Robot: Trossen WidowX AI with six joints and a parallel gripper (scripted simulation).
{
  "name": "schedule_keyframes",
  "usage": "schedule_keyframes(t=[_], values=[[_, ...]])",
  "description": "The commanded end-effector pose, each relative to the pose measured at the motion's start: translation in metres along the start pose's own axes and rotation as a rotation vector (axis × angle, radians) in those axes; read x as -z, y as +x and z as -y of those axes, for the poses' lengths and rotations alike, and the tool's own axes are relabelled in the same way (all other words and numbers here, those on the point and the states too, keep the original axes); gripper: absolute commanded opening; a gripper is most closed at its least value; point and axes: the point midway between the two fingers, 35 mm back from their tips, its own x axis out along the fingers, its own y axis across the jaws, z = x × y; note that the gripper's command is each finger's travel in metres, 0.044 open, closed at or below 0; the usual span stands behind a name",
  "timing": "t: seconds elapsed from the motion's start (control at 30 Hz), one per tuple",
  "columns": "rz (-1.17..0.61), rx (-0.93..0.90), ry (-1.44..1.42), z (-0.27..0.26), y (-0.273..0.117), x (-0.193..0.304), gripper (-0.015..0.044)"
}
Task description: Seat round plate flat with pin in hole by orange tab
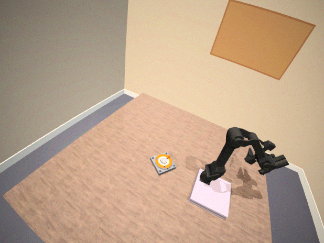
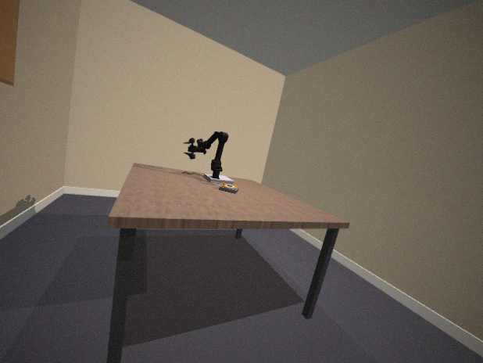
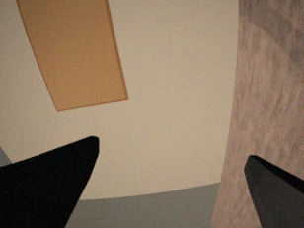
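Tool [image 1: 258, 163]: fingers spread wide, nothing between them; it hangs high, turned toward the wall with the orange panel [image 1: 262, 39], well apart from the work.
Reason: judged not yet begun, arm parked over its white mount [image 1: 211, 197].
Plate [image 1: 163, 160]: orange ring on a grey square base [image 1: 158, 170], mid-bench, white post [image 1: 163, 160] at centre.
Tab [image 1: 169, 156]: small orange nub at the rim; pin too small to tell.
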Motion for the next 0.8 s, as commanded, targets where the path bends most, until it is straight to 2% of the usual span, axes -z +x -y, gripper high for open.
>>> schedule_keyframes(t=[0.0, 0.23, 0.47, 0.6, 0.77], values=[[-0.003, 0.004, -0.002, 0.0, 0.002, 0.001, 0.0374], [-0.14, 0.162, -0.102, 0.022, 0.074, 0.04, 0.019], [-0.241, 0.33, -0.195, 0.053, 0.121, 0.084, 0.0006], [-0.312, 0.4, -0.255, 0.067, 0.139, 0.11, 0.0], [-0.491, 0.525, -0.402, 0.096, 0.165, 0.173, 0.0]])
